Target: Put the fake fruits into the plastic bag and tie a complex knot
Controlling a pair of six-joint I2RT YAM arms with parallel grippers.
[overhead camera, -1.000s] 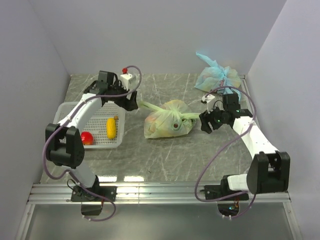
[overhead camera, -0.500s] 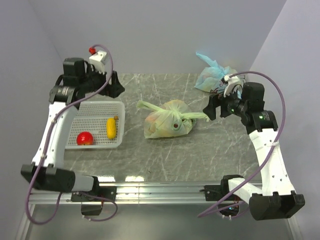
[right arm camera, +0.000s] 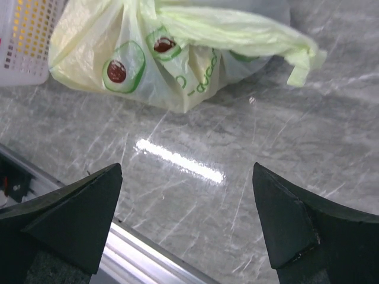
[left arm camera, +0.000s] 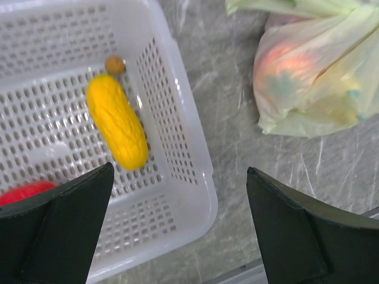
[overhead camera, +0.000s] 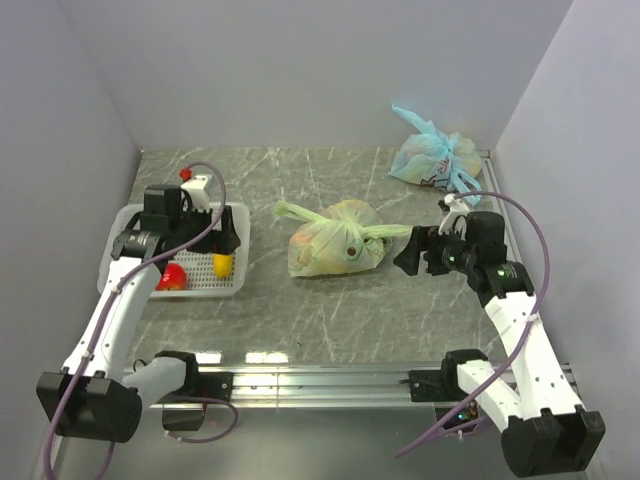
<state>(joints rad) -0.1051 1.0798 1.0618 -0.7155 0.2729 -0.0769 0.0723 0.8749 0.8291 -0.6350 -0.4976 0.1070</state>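
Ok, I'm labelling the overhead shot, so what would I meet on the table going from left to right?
Red fruit → yellow fruit, both in the white basket → pale green bag → blue tied bag.

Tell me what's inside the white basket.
A yellow fruit, a small brown ball, and a red fruit partly covered by a finger of the left gripper; anything under it is hidden.
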